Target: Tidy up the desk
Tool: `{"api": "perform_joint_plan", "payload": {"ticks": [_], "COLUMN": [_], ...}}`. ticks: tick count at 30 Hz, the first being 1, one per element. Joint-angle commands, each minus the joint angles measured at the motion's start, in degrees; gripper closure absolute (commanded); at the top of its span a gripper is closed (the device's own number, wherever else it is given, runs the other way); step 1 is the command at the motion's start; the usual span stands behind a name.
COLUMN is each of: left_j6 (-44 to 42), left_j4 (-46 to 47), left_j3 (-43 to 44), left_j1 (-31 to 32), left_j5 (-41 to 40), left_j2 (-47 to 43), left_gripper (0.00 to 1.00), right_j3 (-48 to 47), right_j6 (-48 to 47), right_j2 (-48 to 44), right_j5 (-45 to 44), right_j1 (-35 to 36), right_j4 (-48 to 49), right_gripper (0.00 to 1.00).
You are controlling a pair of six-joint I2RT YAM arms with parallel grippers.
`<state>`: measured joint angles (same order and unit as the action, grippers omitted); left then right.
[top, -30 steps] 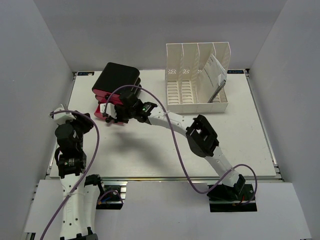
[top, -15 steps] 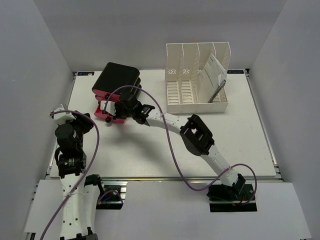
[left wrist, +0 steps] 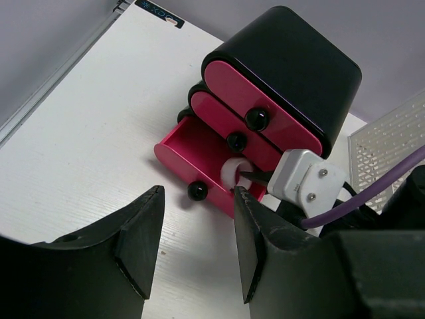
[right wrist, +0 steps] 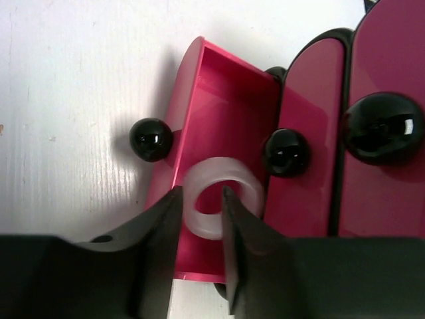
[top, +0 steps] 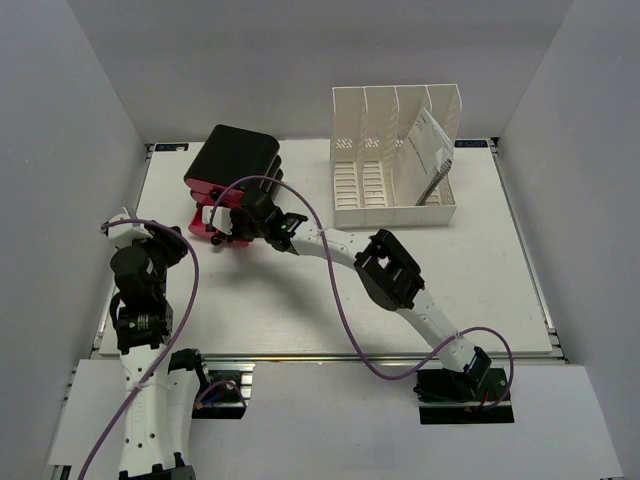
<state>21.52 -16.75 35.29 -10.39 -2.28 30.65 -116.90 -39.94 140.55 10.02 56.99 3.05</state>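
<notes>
Hovering right gripper [right wrist: 202,199] over open bottom drawer [right wrist: 219,106] of black-and-pink drawer unit [top: 232,160], back-left on desk [top: 480,280]. Straddling wall of white ring [right wrist: 219,167] with fingers [right wrist: 159,226]; pinching or released, cannot tell. Holding left gripper [left wrist: 198,196] open, empty, above desk's left side. Noting desk spreading beneath both arms, grey walls [top: 80,120] around.

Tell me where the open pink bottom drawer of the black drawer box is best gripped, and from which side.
Take the open pink bottom drawer by its black round knob, coming from the front, the side away from the black drawer box. The knob stands out from the flat front panel, so it can be pinched from both sides; the thin walls probably offer less.
</notes>
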Motion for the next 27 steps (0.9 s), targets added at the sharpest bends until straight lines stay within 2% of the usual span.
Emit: {"api": "perform_joint_plan", "payload": {"ticks": [1, 10, 13, 16, 19, 20, 23, 27], "left_j6": [0.4, 0.3, 0.5, 0.5, 0.5, 0.5, 0.6, 0.6], "left_j4": [0.1, -0.1, -0.1, -0.3, -0.4, -0.4, -0.5, -0.6], "left_j3": [1.4, 1.4, 1.5, 1.5, 1.5, 1.6, 1.7, 1.7], "left_j1": [-0.3, -0.3, -0.3, -0.3, -0.3, -0.3, -0.3, -0.3], "left_j5": [0.6, 0.2, -0.3, -0.4, -0.5, -0.6, -0.7, -0.9], "left_j2": [-0.5, -0.8, -0.9, -0.9, -0.9, -0.9, -1.1, -1.1], "left_gripper": [0.44, 0.44, 0.45, 0.51, 0.62, 0.68, 0.77, 0.80], "right_j3": [-1.6, -0.6, -2.2, -3.6, -4.2, -4.0, -2.1, -1.3], "right_j6": [-0.3, 0.0, 0.1, -3.6, -8.1, -8.7, -8.2, -4.0], "right_j2": [0.3, -3.0, -4.6, -5.8, -5.9, -5.8, -5.2, -3.3], "right_j5": [0.3, 2.2, 8.3, 19.0, 24.3, 25.2, 22.2, 14.4], "right_j1": [-0.1, -0.4, -0.8, -1.4, -1.4, -1.4, -0.8, -0.5], "right_j4": [2.4, 0.1, -5.0, -11.7, -18.2, -19.4, -19.1, -12.5], "right_gripper": [0.63, 0.59, 0.68, 0.87, 0.96, 1.00, 1.00, 1.00]}}
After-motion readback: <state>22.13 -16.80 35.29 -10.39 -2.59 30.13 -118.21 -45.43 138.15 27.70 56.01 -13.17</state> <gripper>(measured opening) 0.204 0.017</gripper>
